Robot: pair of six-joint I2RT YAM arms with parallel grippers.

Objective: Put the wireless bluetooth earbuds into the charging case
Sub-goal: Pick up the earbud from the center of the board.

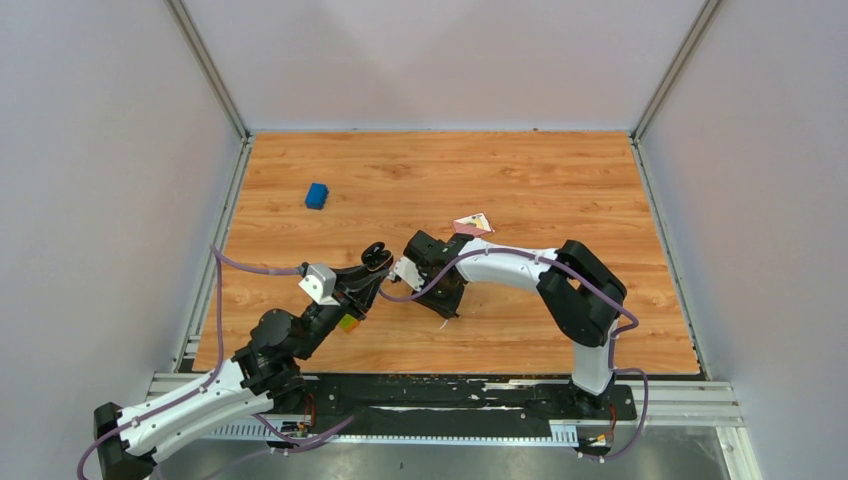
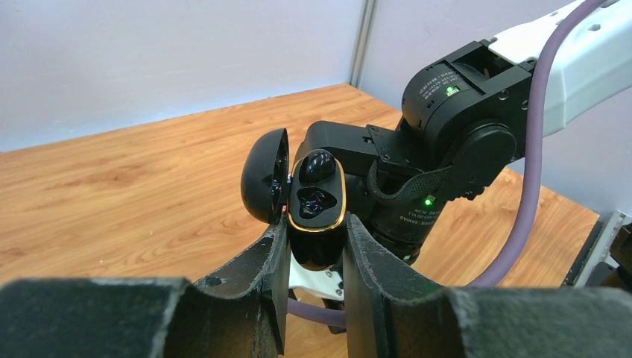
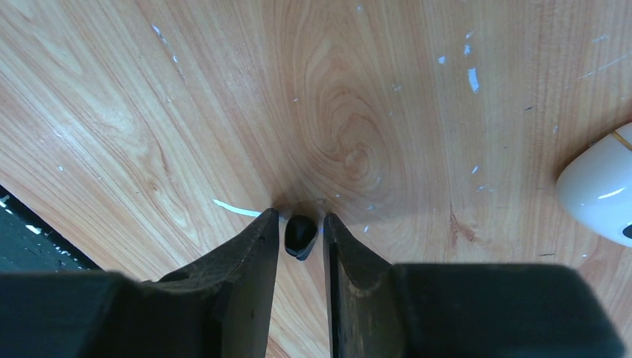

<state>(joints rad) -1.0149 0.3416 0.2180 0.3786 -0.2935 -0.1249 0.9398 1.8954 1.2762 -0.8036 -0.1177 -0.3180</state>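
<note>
My left gripper (image 2: 316, 224) is shut on the black charging case (image 2: 317, 246), holding it up above the table. The case has a gold rim, and its lid (image 2: 264, 177) hangs open to the left. One black earbud (image 2: 316, 165) sits in the case's upper socket; the lower socket (image 2: 313, 201) shows only a glossy hollow. The other earbud (image 3: 299, 236) lies on the wood between the fingertips of my right gripper (image 3: 301, 220). Those jaws stand close around it, with a thin gap on each side. In the top view the case (image 1: 376, 256) is just left of the right wrist.
A small blue block (image 1: 317, 195) lies at the back left of the wooden table (image 1: 560, 190). A pink and white card-like item (image 1: 472, 223) sits behind the right wrist. A white rounded object (image 3: 600, 194) lies to the right of the right gripper. Walls enclose three sides.
</note>
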